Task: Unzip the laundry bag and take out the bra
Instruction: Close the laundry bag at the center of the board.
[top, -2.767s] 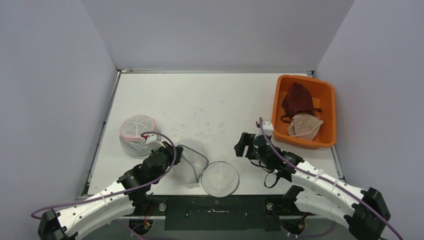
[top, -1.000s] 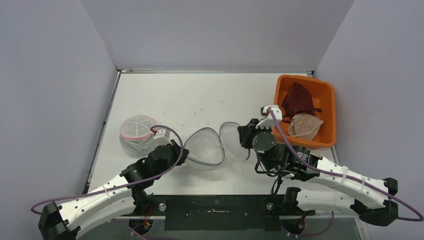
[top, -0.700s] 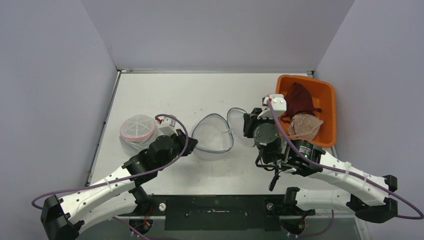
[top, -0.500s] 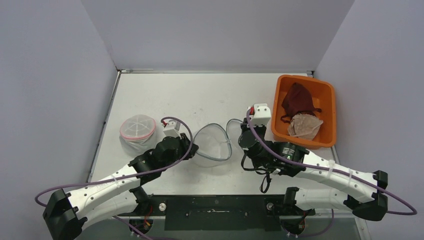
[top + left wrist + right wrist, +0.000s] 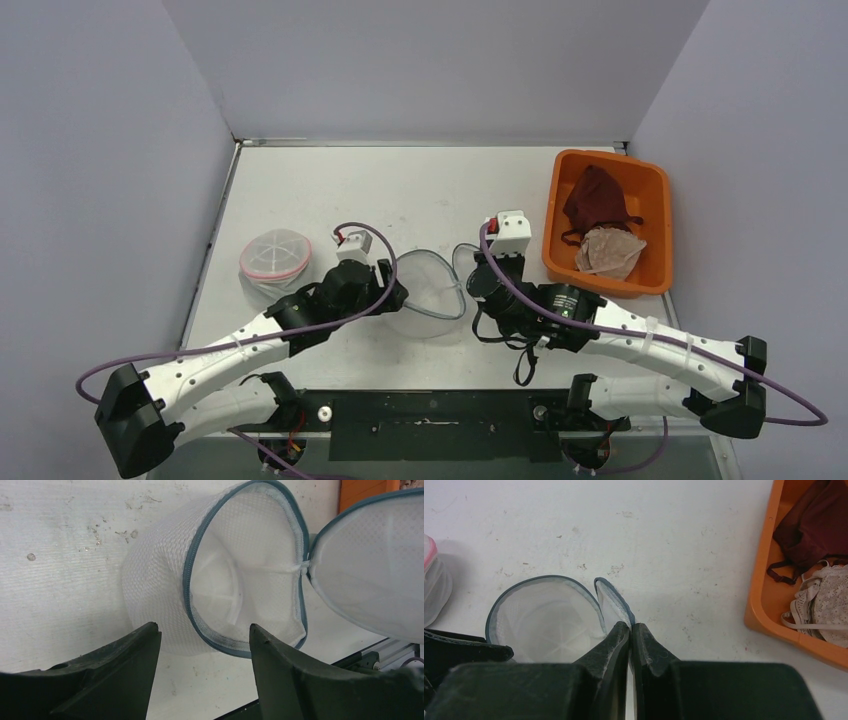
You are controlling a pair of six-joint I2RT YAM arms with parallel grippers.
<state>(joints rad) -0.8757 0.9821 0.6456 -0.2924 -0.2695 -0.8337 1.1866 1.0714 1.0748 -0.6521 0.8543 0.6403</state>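
The right gripper (image 5: 630,626) pinches the lid (image 5: 615,603) of the laundry bag (image 5: 424,298) in its jaws; hold it back while the left gripper (image 5: 202,628), jaws open, is at the bag's rim.

Bystanders on a scuffed white tabletop (image 5: 400,190), walled in pale grey

A rectangular orange plastic bin (image 5: 600,155) sits at the table's far right corner. It holds a crumpled maroon garment (image 5: 595,200) toward the back and a beige lace garment (image 5: 610,252) toward the front, the two touching. Well apart from it, near the left edge, stands a round white mesh pouch with a pink zip rim (image 5: 275,255), its ribbed top facing up. Plain grey panels (image 5: 420,60) enclose the table on the left, back and right, and a black metal rail (image 5: 430,410) runs along the near edge.
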